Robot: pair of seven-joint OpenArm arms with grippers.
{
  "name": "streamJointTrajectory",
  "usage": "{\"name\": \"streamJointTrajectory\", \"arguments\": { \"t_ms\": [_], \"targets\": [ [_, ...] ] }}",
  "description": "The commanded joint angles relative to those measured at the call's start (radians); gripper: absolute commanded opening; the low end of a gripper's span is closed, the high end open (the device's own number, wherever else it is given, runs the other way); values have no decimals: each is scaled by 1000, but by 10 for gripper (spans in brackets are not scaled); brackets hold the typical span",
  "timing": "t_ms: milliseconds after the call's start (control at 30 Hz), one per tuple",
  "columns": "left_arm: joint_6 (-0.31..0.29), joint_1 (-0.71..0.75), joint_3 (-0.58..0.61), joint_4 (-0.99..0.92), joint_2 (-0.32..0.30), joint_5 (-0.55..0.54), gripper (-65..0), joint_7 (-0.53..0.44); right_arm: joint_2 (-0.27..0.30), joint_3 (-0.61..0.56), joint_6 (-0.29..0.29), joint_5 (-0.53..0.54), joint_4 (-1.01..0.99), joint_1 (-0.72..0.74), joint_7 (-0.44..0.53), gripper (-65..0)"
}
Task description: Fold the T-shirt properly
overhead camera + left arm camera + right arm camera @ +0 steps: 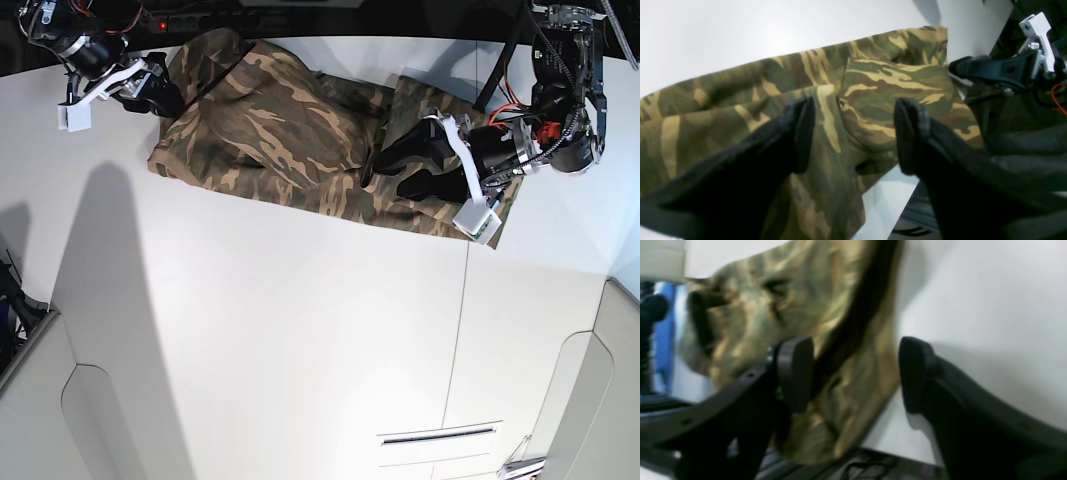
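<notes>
The camouflage T-shirt [290,140] lies crumpled across the far part of the white table, from far left to right. My left gripper [392,172] is open high above the shirt's right part. In the left wrist view its black fingers [803,133] straddle a folded patch of the T-shirt [880,86], gripper [853,133] holding nothing. My right gripper [165,98] is at the shirt's far left end. In the blurred right wrist view it [855,373] is open, with the edge of the T-shirt [800,300] lying between and beyond its fingers.
The white table [300,330] extends toward the front, with a seam at the right and a slot [435,435] near the front. Its far edge borders a dark strip with cables. The right gripper [977,68] shows at the shirt's far end in the left wrist view.
</notes>
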Motion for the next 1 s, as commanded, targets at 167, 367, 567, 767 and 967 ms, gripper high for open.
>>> {"name": "streamJointTrajectory", "arguments": {
  "t_ms": [167, 367, 567, 767, 967],
  "targets": [
    [-8, -8, -5, 14, -9, -22, -253, -11, 5, -9, -2, 15, 13, 32, 11, -253],
    [-8, -8, -5, 14, -9, -21, -253, -12, 5, -111, -4, 15, -20, 38, -4, -253],
    [-8, -8, -5, 14, -9, -21, -253, -11, 5, -190, -3, 19, -24, 39, -3, -253],
    [-8, -8, -5, 14, -9, -21, -253, -11, -7, -210, -4, 10, -24, 38, 10, -254],
    [-8, -14, -5, 14, -9, -20, -253, -19, -42, -212, -6, -64, -24, 39, 57, -357]
  ]
}}
